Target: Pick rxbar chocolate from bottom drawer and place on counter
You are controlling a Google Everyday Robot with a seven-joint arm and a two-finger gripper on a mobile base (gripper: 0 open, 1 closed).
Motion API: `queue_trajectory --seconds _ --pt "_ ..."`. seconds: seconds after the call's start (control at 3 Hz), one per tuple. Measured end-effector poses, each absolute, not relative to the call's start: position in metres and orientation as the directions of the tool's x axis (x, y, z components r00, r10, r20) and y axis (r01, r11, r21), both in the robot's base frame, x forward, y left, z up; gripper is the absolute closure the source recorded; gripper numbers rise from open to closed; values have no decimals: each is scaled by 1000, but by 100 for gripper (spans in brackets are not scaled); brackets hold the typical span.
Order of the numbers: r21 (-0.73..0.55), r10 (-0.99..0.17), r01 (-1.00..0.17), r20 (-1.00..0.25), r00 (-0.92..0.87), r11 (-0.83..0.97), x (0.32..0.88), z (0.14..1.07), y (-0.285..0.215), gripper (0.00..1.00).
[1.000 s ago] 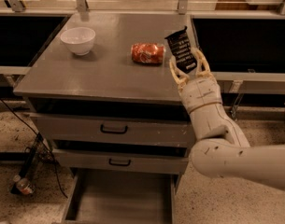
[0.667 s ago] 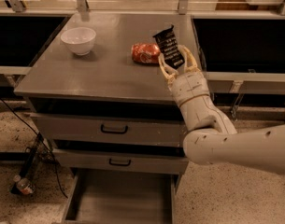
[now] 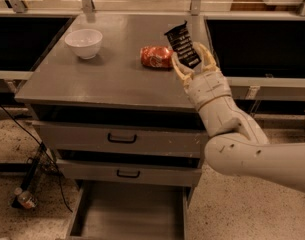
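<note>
Your pincer (image 3: 190, 60) is clamped on the lower end of the rxbar chocolate (image 3: 182, 44). The bar sticks up out of the fingers, tilted left, with its lettering facing the camera. It's held above the right part of the surface (image 3: 112, 76), not lying on it, just right of the red-orange can (image 3: 154, 57). The arm comes in from lower right with the elbow bent, forearm angled up-left, wrist over the surface's front right edge. Versus a second ago, pincer and bar have shifted left, closer to the can. The bowl (image 3: 84, 42) sits back left. The bottom drawer (image 3: 129, 211) stands open.
</note>
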State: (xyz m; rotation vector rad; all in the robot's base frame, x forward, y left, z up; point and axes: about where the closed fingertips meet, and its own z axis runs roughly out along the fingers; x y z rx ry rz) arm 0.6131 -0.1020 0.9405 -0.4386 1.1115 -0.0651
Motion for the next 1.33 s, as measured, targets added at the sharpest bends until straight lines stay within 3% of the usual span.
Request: queue_trajectory --seconds 1.0,1.33 --pt "-383 -275 -194 -863 423 903 610 940 -98 100" --pt "-418 -318 -175 -852 417 891 618 904 -74 100"
